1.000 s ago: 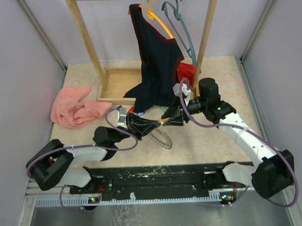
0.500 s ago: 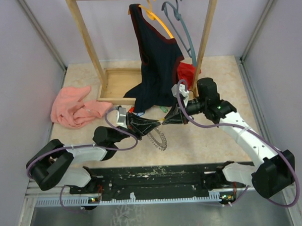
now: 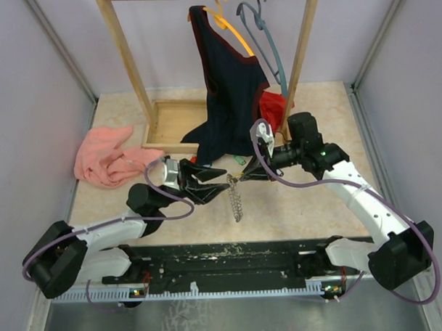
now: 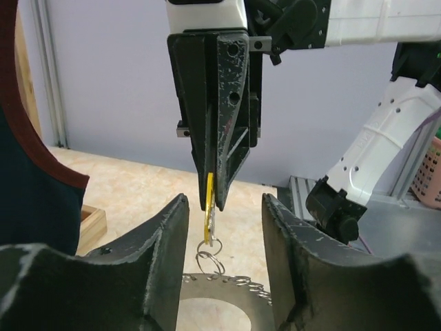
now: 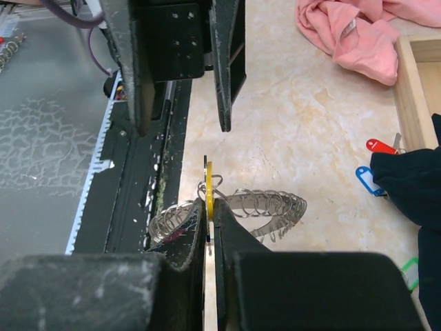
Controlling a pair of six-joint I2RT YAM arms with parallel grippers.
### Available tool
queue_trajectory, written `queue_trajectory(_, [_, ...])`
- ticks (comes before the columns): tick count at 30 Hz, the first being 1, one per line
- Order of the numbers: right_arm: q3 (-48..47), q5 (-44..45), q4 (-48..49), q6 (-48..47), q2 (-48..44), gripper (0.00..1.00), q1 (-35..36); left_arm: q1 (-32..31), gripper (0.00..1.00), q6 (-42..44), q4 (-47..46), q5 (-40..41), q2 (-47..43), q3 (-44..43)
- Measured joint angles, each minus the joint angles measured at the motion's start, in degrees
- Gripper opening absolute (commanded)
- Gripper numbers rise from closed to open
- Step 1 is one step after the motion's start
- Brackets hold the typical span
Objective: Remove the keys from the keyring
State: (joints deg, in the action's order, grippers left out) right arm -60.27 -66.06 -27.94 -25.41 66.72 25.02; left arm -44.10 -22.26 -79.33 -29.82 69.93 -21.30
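My right gripper (image 5: pixel 209 205) is shut on a yellow-tagged key (image 5: pixel 209 181), also visible as the yellow key (image 4: pixel 209 201) between its fingertips. The grey keyring (image 3: pixel 237 201) hangs edge-on below that key by small wire rings (image 4: pixel 210 254), above the table. The keyring (image 5: pixel 270 205) shows several wire loops along its rim. My left gripper (image 3: pixel 211 182) stands open just left of the key, its fingers (image 4: pixel 162 252) on either side of the right gripper's tip and touching nothing. Red (image 5: pixel 380 145), blue (image 5: pixel 365 181) and green (image 5: pixel 411 265) keys lie loose on the table.
A wooden rack (image 3: pixel 127 63) stands at the back with a dark garment (image 3: pixel 229 85) and orange (image 3: pixel 227 24) and blue-grey (image 3: pixel 263 33) hangers. A pink cloth (image 3: pixel 108 158) lies at the left, a red cloth (image 3: pixel 273 104) behind the right arm.
My right gripper shut on the yellow key. My left gripper then opened, let go of the keyring and drew back left. The ring now hangs edge-on from the key.
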Motion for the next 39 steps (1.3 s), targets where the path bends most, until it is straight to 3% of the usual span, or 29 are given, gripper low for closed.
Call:
queue_trajectory(8, [-5.05, 6.47, -8.96, -7.19, 1.4, 0.0, 1.42, 0.74, 0.7, 12.04, 25.83, -5.77, -7.26, -6.93])
queue_trajectory(11, [-7.93, 9.51, -13.97, -10.82, 1.97, 0.0, 2.54, 0.74, 0.7, 15.69, 33.51, -6.71, -7.78, -10.01])
queue_trajectory(15, [-12.31, 12.41, -20.2, -15.74, 4.09, 0.0, 3.43, 0.74, 0.62, 18.01, 39.52, -8.39, -6.4, -12.63])
queue_trajectory(19, [-15.37, 14.56, -25.88, -20.61, 6.14, 0.0, 4.37, 0.74, 0.59, 18.93, 42.73, -9.77, -3.39, -14.95])
queue_trajectory(26, [-15.63, 17.11, -30.23, -23.91, 6.82, 0.0, 5.97, 0.74, 0.45, 18.99, 43.78, -12.26, 0.61, -17.66])
queue_trajectory(39, [-15.63, 18.12, -30.86, -24.35, 6.95, 0.0, 6.12, 0.72, 0.4, 18.64, 43.82, -15.54, 3.96, -19.3])
